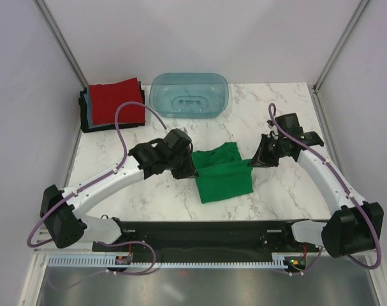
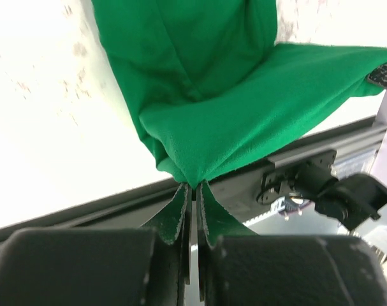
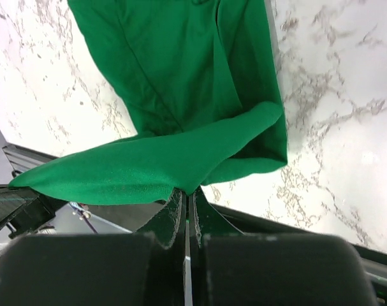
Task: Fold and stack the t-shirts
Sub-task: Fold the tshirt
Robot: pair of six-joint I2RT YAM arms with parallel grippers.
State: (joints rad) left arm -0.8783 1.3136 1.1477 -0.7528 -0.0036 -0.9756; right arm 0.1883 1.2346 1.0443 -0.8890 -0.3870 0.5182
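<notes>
A bright green t-shirt (image 1: 224, 173) lies partly folded at the table's middle, stretched between my two grippers. My left gripper (image 1: 188, 171) is shut on its left edge; the left wrist view shows the green cloth (image 2: 244, 108) pinched at the fingertips (image 2: 194, 186). My right gripper (image 1: 254, 162) is shut on its right edge; the right wrist view shows the cloth (image 3: 180, 95) held between the fingers (image 3: 189, 191), a fold lifted above the table. A stack of folded shirts, red (image 1: 116, 101) on top of light blue and black ones, sits at the far left.
A translucent teal plastic tub (image 1: 189, 95) stands at the back middle, beside the stack. The marble table (image 1: 306, 117) has white walls left and right. A black rail (image 1: 199, 233) runs along the near edge between the arm bases.
</notes>
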